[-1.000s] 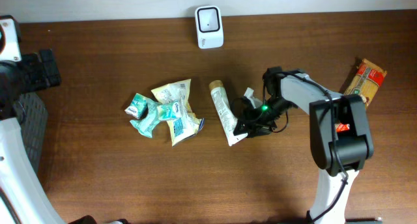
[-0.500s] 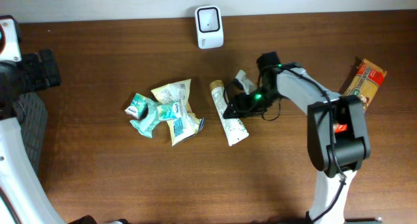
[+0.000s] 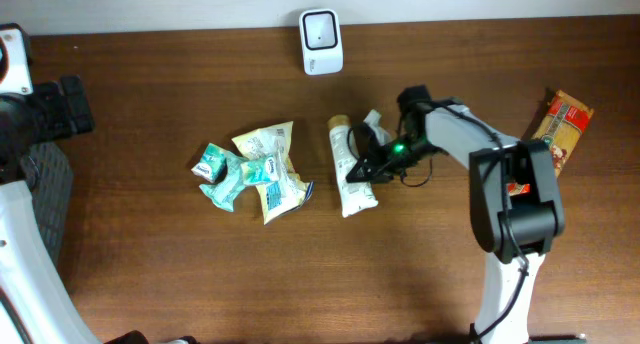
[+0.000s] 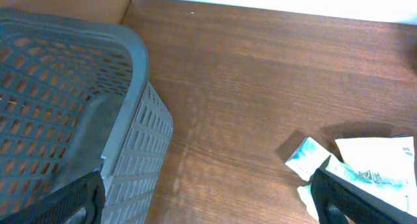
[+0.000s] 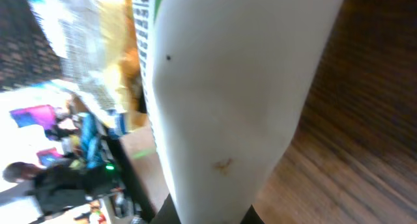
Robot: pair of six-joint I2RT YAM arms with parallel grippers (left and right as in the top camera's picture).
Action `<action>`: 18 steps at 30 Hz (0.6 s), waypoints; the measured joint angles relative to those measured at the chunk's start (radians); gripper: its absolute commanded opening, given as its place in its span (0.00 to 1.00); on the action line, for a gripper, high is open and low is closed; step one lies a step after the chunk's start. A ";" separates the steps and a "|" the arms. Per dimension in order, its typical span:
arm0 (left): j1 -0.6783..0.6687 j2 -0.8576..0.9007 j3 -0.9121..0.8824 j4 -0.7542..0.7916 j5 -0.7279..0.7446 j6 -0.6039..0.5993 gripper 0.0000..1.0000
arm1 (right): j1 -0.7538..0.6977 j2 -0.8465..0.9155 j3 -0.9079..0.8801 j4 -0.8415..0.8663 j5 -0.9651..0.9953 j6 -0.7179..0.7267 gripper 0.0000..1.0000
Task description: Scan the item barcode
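Shifted and straightened since a second ago, the white plastic squeeze tube with a tan cap (image 3: 347, 179) lies on the table on the robot's side of the small white box scanner (image 3: 321, 28), apart from it. Its long axis points roughly toward the scanner, cap end nearer. The right gripper (image 3: 366, 165) is clamped on its middle.

Grey plastic basket (image 4: 140, 146), crumpled green and yellow packets (image 3: 265, 169), orange packet (image 3: 562, 122), wooden table (image 3: 200, 274)

right end effector (image 3: 360, 168) now gripping tube (image 3: 343, 152), tube shifted
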 measured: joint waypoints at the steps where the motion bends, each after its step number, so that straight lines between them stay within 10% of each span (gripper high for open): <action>1: 0.000 0.000 0.000 0.000 0.000 0.000 0.99 | -0.019 -0.033 0.000 -0.013 -0.025 -0.001 0.04; 11: 0.000 0.000 0.000 -0.001 0.000 0.000 0.99 | -0.041 -0.599 0.004 0.065 -0.153 -0.023 0.04; 18: 0.000 0.000 0.000 0.000 0.000 0.000 0.99 | -0.033 -0.688 0.089 0.045 -0.097 0.059 0.04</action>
